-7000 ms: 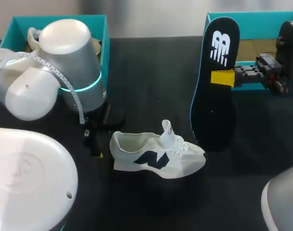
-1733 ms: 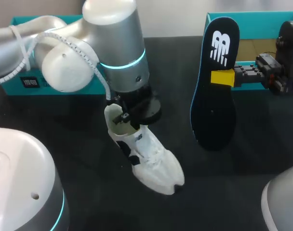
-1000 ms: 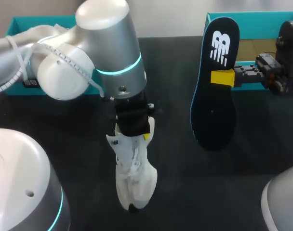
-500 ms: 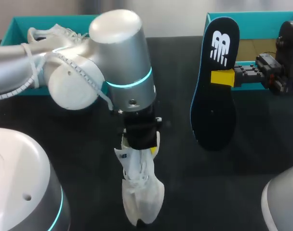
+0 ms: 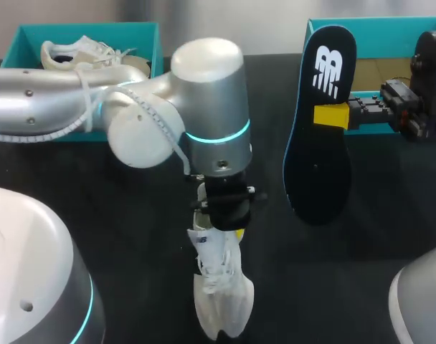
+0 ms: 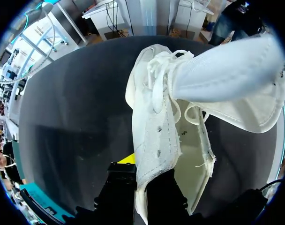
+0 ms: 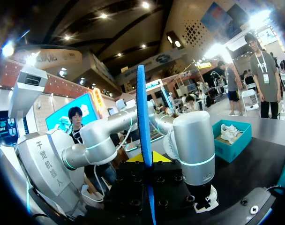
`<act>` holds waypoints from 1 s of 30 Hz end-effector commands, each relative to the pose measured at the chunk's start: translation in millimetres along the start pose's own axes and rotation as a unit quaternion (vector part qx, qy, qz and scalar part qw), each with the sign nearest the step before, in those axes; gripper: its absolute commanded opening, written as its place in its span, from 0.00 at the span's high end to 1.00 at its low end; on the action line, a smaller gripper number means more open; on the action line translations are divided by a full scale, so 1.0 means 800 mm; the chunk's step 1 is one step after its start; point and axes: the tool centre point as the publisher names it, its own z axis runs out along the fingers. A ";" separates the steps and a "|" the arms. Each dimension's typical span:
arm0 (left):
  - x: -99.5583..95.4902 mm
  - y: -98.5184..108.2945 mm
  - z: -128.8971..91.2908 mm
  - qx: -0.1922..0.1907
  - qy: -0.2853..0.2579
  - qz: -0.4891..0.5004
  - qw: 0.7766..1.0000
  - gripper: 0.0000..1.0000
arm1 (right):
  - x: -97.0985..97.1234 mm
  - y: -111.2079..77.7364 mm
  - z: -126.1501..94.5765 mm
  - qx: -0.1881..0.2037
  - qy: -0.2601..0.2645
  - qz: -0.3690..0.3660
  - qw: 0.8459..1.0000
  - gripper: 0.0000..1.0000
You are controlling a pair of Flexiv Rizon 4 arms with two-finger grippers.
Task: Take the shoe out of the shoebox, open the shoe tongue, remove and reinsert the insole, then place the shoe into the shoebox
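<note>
Left arm is out over the middle of the black bench (image 5: 89, 179). Its end effector (image 5: 229, 221) is clamped on the collar wall of the white lace-up sneaker (image 5: 219, 301). From the wrist camera I see one yellow fingertip (image 6: 128, 158) outside that wall and the other finger down inside the opening. The sneaker points heel-up from the fingers, toe toward the near edge. I cannot tell whether the toe touches the bench.

On the right, the end effector (image 5: 333, 116) is closed on the black insole with a blue edge (image 5: 318, 150). It holds the insole upright, in front of the open teal cardboard shoebox (image 5: 390, 32) at the far right corner. The wrist camera shows the insole edge-on between the fingers.

A second teal box (image 5: 96, 29) at the far left holds another white sneaker (image 5: 82, 51).
</note>
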 end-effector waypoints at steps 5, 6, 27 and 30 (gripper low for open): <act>-0.014 0.007 0.016 0.003 0.016 0.001 1.000 1.00 | -0.003 0.002 0.003 0.002 0.001 0.001 1.000 1.00; -0.014 0.008 0.017 0.004 0.017 0.001 1.000 1.00 | -0.003 0.002 0.003 0.002 0.001 0.001 1.000 1.00; 0.026 0.013 -0.094 -0.046 -0.136 0.025 0.989 0.00 | -0.003 0.002 0.003 0.002 0.001 0.001 1.000 1.00; 0.038 0.017 -0.136 -0.074 -0.201 0.039 0.976 0.00 | -0.003 0.002 0.003 0.002 0.001 0.001 1.000 1.00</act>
